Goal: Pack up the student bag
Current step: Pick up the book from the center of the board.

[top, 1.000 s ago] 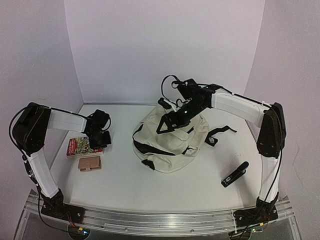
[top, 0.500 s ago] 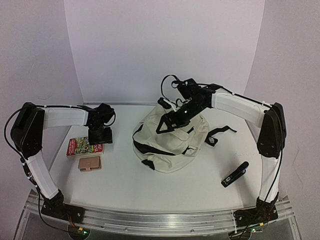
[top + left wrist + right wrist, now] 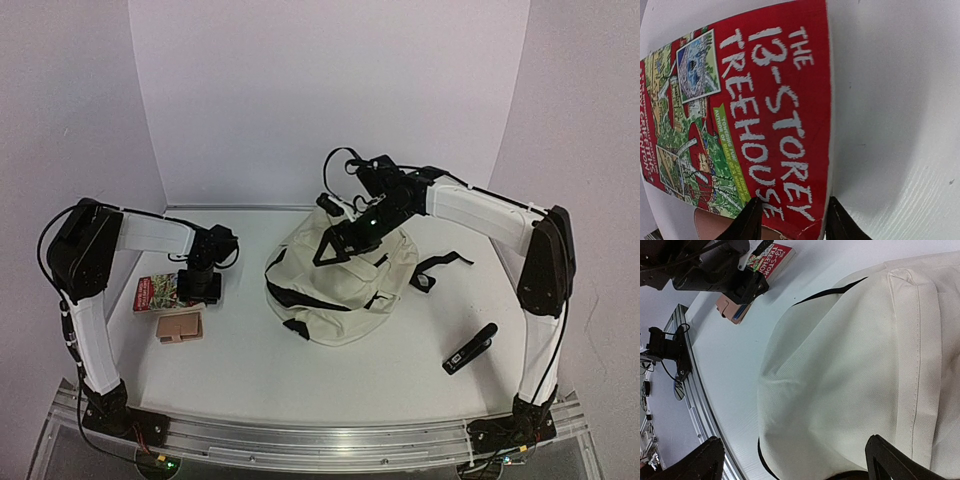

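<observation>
Bag (image 3: 345,285) sits slumped at mid-worktop, a little right of centre and toward the back wall. It is cream fabric with black trim, and one black strap (image 3: 437,267) trails off its right side onto the worktop (image 3: 300,380). Right arm reaches in from the right, with the right tool (image 3: 335,250) over the bag's upper rear part. In the wrist view the right tool (image 3: 792,450) stands released, fingers spread wide, with cream fabric filling the space below and nothing clamped. Left tool (image 3: 205,287) is down at the right end of a red book (image 3: 157,292), which lies flat near the left edge. In the wrist view its fingers (image 3: 752,222) stand partly apart, astride the book's corner, one over the cover and one just off its edge. Cannot tell whether they pinch it. The cover reads "The 13-Storey Treehouse". A brown case (image 3: 181,326) lies just in front of the book. A black stick-shaped device (image 3: 470,349) lies at near right, well apart from the bag.
</observation>
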Action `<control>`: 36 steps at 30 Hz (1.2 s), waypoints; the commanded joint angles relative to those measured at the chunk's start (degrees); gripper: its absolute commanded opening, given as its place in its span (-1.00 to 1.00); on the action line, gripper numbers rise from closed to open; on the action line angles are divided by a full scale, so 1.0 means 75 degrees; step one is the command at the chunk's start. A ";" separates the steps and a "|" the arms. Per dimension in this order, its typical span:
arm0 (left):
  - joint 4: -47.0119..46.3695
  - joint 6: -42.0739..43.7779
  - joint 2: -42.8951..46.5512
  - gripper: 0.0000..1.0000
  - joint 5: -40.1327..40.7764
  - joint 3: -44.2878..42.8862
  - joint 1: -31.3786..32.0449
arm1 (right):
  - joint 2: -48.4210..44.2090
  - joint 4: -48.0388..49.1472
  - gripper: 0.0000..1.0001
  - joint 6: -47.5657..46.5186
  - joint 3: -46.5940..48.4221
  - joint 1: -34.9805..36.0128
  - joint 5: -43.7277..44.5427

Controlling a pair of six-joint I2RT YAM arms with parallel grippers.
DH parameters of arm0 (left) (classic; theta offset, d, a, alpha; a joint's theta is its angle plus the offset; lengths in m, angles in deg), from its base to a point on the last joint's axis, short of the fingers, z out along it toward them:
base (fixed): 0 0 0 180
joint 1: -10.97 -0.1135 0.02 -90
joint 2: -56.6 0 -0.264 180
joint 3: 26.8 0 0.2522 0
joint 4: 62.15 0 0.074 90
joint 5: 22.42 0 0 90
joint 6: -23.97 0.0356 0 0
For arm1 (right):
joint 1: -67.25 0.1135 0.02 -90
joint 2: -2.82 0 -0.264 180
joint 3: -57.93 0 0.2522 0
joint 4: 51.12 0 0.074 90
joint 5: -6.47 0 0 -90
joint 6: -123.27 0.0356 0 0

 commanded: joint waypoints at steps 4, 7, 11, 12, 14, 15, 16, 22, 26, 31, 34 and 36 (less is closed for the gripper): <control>-0.0500 0.0214 -0.0501 -0.85 -0.0434 0.0007 -0.0077 | -0.0499 0.0005 0.97 -0.0009 -0.0020 -0.0060 -0.0008; -0.0575 0.0285 -0.0237 -1.00 -0.0459 0.0021 0.0021 | -0.0470 0.0006 0.97 0.0009 0.0006 -0.0064 -0.0029; -0.0275 0.0423 0.0212 -1.00 -0.0081 -0.0389 0.0347 | -0.0402 0.0012 0.97 0.0086 0.0096 -0.0076 -0.0123; -0.0180 0.0448 0.0311 -1.00 0.0074 -0.0530 0.0423 | -0.0390 0.0006 0.97 0.0112 0.0125 -0.0085 -0.0142; 0.0049 0.0494 0.0597 -1.00 0.0297 -0.0886 0.0547 | -0.0370 0.0000 0.97 0.0169 0.0206 -0.0112 -0.0188; 0.0128 0.0517 0.0740 -1.00 0.0382 -0.1030 0.0589 | -0.0375 -0.0005 0.97 0.0189 0.0238 -0.0126 -0.0212; 0.0184 0.0544 0.0875 -1.00 0.0469 -0.1113 0.0627 | -0.0385 -0.0003 0.97 0.0211 0.0273 -0.0146 -0.0229; 0.0264 0.0738 0.2026 -0.99 0.0615 -0.1489 0.0753 | -0.0433 -0.0016 0.97 0.0653 0.0400 -0.0353 -0.0230; 0.0012 0.1019 0.2828 -1.00 0.0415 -0.1478 0.0907 | -0.0476 0.0010 0.97 0.0924 0.0421 -0.0486 -0.0231; -0.0766 0.1787 0.3723 -1.00 -0.0428 -0.1164 0.1363 | -0.0497 0.0042 0.97 0.1453 0.0497 -0.0792 -0.0563; -0.1306 0.2132 0.3880 -0.99 -0.0842 -0.0866 0.1786 | -0.0480 0.0080 0.97 0.1929 0.0494 -0.1131 -0.0993; -0.1729 0.2428 0.3826 -0.99 -0.0948 -0.0700 0.2255 | -0.0503 0.0147 0.97 0.2183 0.0296 -0.1327 -0.1266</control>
